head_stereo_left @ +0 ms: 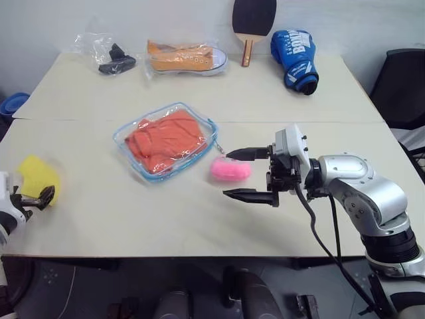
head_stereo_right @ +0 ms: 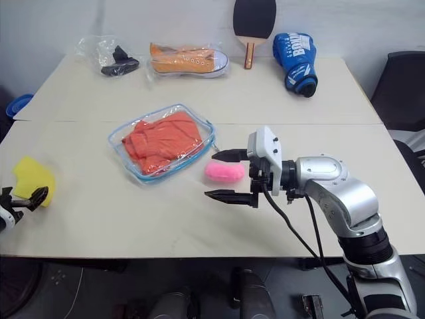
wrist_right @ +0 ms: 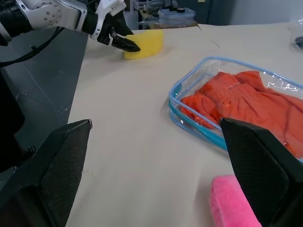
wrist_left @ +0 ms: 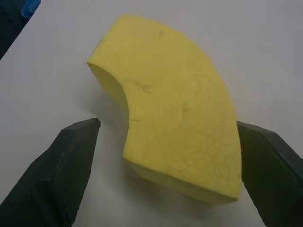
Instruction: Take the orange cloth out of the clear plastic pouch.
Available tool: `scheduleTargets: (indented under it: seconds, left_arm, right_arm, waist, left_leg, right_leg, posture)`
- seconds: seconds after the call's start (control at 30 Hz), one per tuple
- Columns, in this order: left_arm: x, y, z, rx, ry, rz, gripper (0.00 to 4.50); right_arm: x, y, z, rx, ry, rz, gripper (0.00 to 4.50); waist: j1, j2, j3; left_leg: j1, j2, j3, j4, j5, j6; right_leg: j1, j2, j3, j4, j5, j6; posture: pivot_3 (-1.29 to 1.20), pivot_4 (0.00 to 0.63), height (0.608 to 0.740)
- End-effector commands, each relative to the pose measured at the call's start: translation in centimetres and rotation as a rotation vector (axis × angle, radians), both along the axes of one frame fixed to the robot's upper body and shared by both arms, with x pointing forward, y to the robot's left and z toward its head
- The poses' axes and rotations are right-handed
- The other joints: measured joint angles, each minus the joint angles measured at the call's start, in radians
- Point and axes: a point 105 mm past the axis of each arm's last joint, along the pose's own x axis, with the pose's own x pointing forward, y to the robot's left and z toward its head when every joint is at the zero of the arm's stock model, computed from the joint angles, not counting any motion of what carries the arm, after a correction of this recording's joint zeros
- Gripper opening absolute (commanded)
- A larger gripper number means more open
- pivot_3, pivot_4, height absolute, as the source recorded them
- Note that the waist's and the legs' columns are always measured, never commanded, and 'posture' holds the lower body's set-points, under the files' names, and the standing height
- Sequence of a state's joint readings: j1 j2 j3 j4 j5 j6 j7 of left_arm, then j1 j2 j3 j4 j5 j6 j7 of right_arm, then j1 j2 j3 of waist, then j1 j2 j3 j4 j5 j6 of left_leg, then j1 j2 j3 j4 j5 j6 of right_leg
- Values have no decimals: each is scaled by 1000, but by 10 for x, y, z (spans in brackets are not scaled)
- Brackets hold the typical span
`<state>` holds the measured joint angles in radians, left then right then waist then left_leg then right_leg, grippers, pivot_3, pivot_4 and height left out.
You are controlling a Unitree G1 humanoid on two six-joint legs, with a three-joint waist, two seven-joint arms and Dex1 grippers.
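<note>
The clear plastic pouch (head_stereo_left: 126, 133) with light blue trim lies flat at the middle of the table. The orange cloth (head_stereo_left: 166, 141) is folded inside it. Its pink plush charm (head_stereo_left: 230, 170) rests on the table by the pouch's right corner. My right gripper (head_stereo_left: 227, 174) hovers open, pointing left, with one finger above the charm and one nearer me. Nothing is gripped. At the table's far left, my left gripper (wrist_left: 168, 123) is open, its fingers (wrist_left: 71, 156) straddling a yellow sponge (wrist_left: 180, 123) that lies on the table.
Along the far edge lie a thin bag with a black item (head_stereo_left: 113, 61), an orange sneaker in a clear bag (head_stereo_left: 186, 58), a table tennis paddle (head_stereo_left: 252, 23) and a blue boxing glove (head_stereo_left: 295, 60). A black chair (head_stereo_left: 405, 80) stands at the right.
</note>
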<state>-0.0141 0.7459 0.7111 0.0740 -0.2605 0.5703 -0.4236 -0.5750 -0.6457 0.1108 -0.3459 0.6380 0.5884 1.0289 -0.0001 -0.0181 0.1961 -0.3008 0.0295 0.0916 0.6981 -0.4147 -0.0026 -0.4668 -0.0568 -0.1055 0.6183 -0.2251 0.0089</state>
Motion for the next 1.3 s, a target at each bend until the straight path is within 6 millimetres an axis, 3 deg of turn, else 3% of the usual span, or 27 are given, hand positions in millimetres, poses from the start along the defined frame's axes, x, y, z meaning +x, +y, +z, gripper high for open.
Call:
scheduleTargets:
  seconds: [0.03,0.13,0.2,0.33,0.4,0.6,0.73,1.13,1.3]
  left_arm:
    - [-18,0,32,45,-38,-49,4467]
    - [-33,-22,68,6,-95,-236,4467]
    - [-40,-49,100,-21,-119,-429,4467]
    - [-35,-95,118,5,-45,-677,4467]
    - [-16,-124,107,92,62,-761,4467]
    - [43,-186,70,316,187,-754,4467]
    - [59,-219,51,392,199,-790,4467]
    - [83,-232,33,552,198,-729,4467]
    - [84,-237,32,530,186,-751,3280]
  right_arm:
    - [-2,-2,9,9,-46,7,4500]
    - [0,-8,8,0,-48,-21,4500]
    - [1,-14,6,-6,-46,-49,4500]
    - [4,-21,4,-9,-50,-92,4500]
    - [3,-24,4,-4,-54,-120,4500]
    - [-6,-30,0,-28,-78,-166,4500]
    - [-10,-37,1,-33,-84,-206,4500]
    - [-15,-43,0,-26,-80,-273,4500]
    - [-13,-43,3,-21,-83,-273,4500]
  waist:
    - [-6,0,0]
    - [-7,-2,0]
    - [-1,-3,0]
    - [10,1,0]
    - [14,3,1]
    - [19,4,2]
    - [5,4,2]
    - [2,3,3]
    - [1,3,3]
  left_leg:
    - [0,0,0,0,0,0]
    - [0,1,0,0,0,-1]
    - [-1,1,0,0,0,-1]
    - [-1,-1,-2,0,0,-1]
    - [0,-2,-1,0,0,-1]
    - [0,-1,-1,-1,1,-3]
    - [-2,0,2,-2,1,-3]
    - [0,2,2,-1,1,-6]
    - [0,2,2,-1,1,-6]
  right_leg:
    - [0,0,0,0,0,0]
    - [-1,1,0,0,-1,-1]
    - [-2,0,0,-2,-1,-2]
    - [-2,-1,-1,-2,-2,-2]
    - [-1,-2,0,-2,-2,-2]
    - [0,1,1,-1,-1,-2]
    - [0,4,3,1,-1,-1]
    - [1,9,6,-2,-2,-3]
    - [1,10,6,-1,-2,-3]
  posture:
    - [0,150,740]
    - [0,150,740]
    - [0,150,740]
    - [0,150,740]
    - [0,150,740]
    - [0,150,740]
    - [0,150,740]
    - [0,150,740]
    - [0,150,740]
